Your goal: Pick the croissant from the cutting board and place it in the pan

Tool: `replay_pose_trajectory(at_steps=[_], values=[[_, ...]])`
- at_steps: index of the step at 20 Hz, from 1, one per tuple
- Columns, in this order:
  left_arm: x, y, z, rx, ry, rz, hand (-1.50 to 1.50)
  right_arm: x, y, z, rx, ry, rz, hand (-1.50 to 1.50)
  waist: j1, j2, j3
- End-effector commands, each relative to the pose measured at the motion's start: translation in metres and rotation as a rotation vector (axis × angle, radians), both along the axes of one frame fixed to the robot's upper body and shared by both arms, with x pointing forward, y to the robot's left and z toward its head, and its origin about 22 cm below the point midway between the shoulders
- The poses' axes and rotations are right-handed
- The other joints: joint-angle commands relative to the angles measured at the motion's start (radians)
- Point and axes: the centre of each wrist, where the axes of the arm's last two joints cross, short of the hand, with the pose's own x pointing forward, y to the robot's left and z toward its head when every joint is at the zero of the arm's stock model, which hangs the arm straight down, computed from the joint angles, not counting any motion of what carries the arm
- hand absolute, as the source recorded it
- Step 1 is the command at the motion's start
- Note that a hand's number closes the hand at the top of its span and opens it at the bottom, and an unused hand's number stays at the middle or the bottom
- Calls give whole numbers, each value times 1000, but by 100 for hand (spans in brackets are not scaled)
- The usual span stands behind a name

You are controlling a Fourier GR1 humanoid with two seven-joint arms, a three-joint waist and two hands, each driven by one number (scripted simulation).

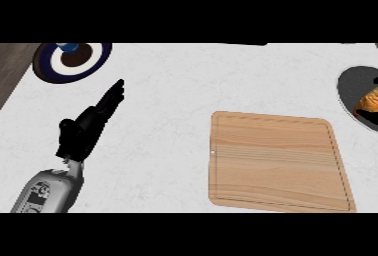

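White, faintly marbled bench (184, 100) fills the kitchen view, seen steeply from above. Nearest, at lower left, the robot's left hand (85, 131) rests above its grey forearm (46, 192), its fingers (112, 96) straight and held together, pointing up and away, gripping nothing. The right hand only just appears at the right edge of the view.

At centre right lies the wooden cutting board (277, 162), its top bare, flat on the bench and well apart from the left hand. Farther off, at the right edge, part of a dark pan (353, 86) shows, and inside it sits an orange-brown pastry, judged to be the croissant (368, 103); it is cut off by the edge of the view, so how squarely it lies cannot be told. At the far left, a dark blue-rimmed plate (68, 64) carries a small blue object (69, 47) that is too cropped to name.

The placing looks all but done. The remaining risk is likely on the hidden side: a partly seen right hand at the pan could nudge the pan, or drag the pastry against the rim as it leaves. The left hand, far from everything, threatens little.
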Motion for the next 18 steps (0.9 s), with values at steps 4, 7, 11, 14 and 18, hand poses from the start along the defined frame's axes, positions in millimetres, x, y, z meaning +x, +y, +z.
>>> replay_pose_trajectory(at_steps=[4, 7, 11, 14, 18], values=[[-2, 0, 4, 3, -2, -10, 0, 1, 4, -6, 161, 26, 20, -150, 15, 4, 6], [0, -2, -4, 2, -3, -18, 0, 16, 18, 1, 309, -58, 64, -150, 5, 4, 5], [0, -1, 2, -3, 0, -22, 0, 19, 13, 14, 506, -188, 53, -150, 14, 8, 7], [-7, -4, -7, -8, 0, -10, 0, 3, -10, 22, 610, -209, 65, -150, 7, 4, 6], [-11, 4, -8, -14, 0, -5, 0, -24, -36, 17, 697, -184, 114, -150, -4, 1, 6]])
